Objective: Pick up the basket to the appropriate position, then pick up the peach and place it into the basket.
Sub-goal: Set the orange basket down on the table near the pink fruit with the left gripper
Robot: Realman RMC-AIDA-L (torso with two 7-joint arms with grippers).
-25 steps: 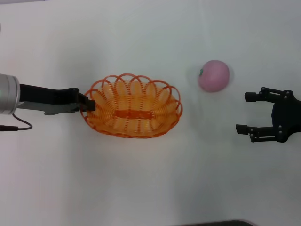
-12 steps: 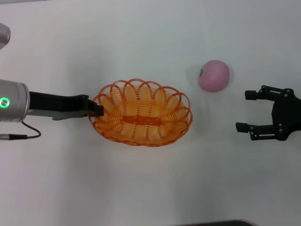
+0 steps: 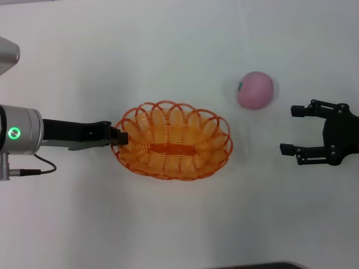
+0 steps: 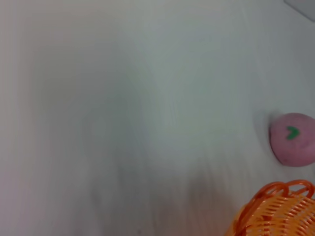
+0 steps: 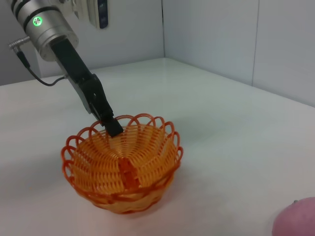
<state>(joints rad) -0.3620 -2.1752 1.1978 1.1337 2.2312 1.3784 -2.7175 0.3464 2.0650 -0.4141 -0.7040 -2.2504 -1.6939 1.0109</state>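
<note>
The orange wire basket [image 3: 174,148] sits at the middle of the white table, its flat bar showing in the base. My left gripper [image 3: 118,136] is shut on the basket's left rim; the right wrist view shows its black fingers [image 5: 112,127] pinching the rim of the basket [image 5: 123,169]. The pink peach [image 3: 255,89] lies to the right of and beyond the basket, apart from it. It also shows in the left wrist view [image 4: 293,139] beyond the basket's rim [image 4: 275,211]. My right gripper [image 3: 290,130] is open and empty, right of the basket and nearer than the peach.
The white table [image 3: 179,224] spreads all around the basket and peach. A grey wall panel [image 5: 221,34] stands behind the table in the right wrist view. A dark edge [image 3: 258,265] shows at the table's near side.
My left gripper has carried the basket to the right and slightly toward the near side. The peach and the right gripper have not moved.
</note>
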